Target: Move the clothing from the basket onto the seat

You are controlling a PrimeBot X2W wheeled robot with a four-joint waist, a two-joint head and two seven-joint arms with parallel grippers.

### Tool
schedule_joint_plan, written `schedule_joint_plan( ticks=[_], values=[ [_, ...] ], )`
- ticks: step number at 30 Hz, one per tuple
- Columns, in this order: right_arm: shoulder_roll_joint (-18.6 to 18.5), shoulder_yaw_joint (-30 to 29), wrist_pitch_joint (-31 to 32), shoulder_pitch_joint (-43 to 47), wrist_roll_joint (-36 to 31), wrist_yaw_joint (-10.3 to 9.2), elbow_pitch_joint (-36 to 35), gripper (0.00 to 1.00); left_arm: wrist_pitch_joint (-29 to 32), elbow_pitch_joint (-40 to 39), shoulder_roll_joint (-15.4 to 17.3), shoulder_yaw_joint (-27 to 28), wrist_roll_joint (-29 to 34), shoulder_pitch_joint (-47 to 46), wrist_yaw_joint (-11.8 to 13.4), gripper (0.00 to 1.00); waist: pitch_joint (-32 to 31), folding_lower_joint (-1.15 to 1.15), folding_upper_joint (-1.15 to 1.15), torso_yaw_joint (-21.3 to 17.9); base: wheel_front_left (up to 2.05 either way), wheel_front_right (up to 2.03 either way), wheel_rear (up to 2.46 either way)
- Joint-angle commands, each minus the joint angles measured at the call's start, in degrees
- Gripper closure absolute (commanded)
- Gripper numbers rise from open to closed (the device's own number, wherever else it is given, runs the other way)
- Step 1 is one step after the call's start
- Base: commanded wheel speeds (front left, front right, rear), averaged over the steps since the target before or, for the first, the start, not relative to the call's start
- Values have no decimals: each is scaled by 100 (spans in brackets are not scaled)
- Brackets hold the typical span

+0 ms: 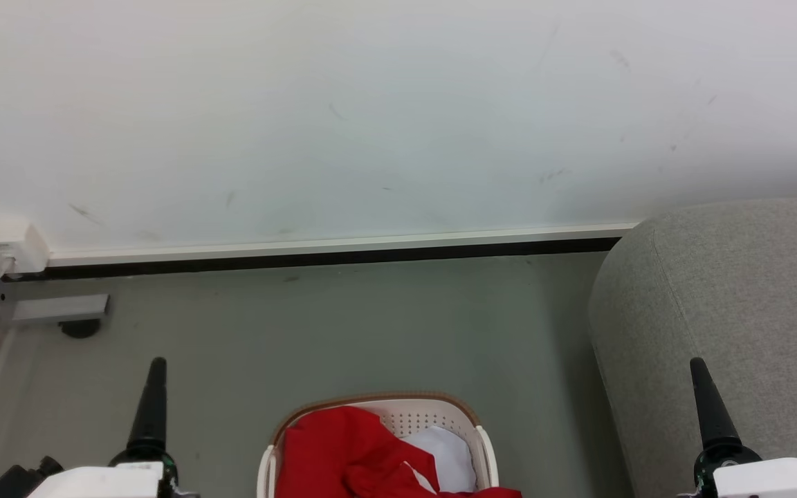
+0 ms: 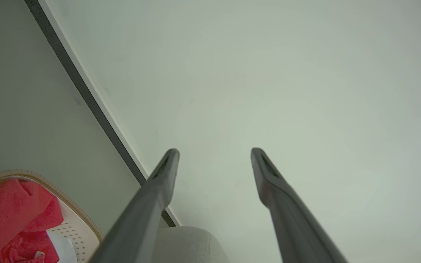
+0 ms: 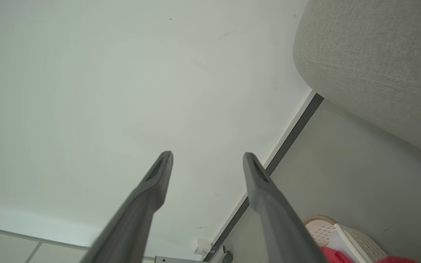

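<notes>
In the basket (image 1: 426, 418) the clothing (image 1: 343, 449) looks soft, floppy — I'd pinch a raised fold; left gripper (image 2: 214, 153), right gripper (image 3: 207, 157) both wide, empty.

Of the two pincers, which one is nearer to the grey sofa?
The right pincer: the sofa rises just beside it, while the left pincer stands on the far side of the basket.

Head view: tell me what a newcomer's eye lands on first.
The bright red clothing heaped in the cream laundry basket at bottom centre stands out against the grey floor and pale wall. The big grey sofa bulks at the right edge, beside the basket but apart from it.
</notes>
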Motion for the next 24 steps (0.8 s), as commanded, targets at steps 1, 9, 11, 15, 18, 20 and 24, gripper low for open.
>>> schedule_joint_plan(
  ticks=[1,9,11,15,18,20,24],
  values=[
    [-56,57,-66,-179,-257,-3,-125,0,-66,-154,47,18,319,-111,-26,0,1,0,0,0,0,0,0],
    [-61,129,-235,-189,-1186,-4,-172,0,-243,-322,53,-61,1370,-74,-29,0,4,0,0,-1,0,0,0],
    [-63,132,-276,-185,-1413,-4,-178,0,-281,-356,54,-82,1590,-59,-30,0,4,0,0,-1,0,0,0],
    [-65,134,-357,-180,-1908,-4,-162,0,-354,-446,57,-96,2073,-37,-32,0,5,0,0,-4,0,0,0],
    [-67,163,-414,-190,-2372,-4,-86,0,-412,-489,61,-148,2487,-13,-33,0,3,0,0,-9,0,0,0],
    [-68,169,-448,-197,-2591,-5,-68,0,-450,-501,78,-183,2765,4,-34,0,2,0,0,-16,0,0,0],
    [-70,169,-520,-210,-3102,-5,-41,0,-528,-491,118,-264,3272,36,-36,0,3,0,0,-31,0,0,0]
  ],
)
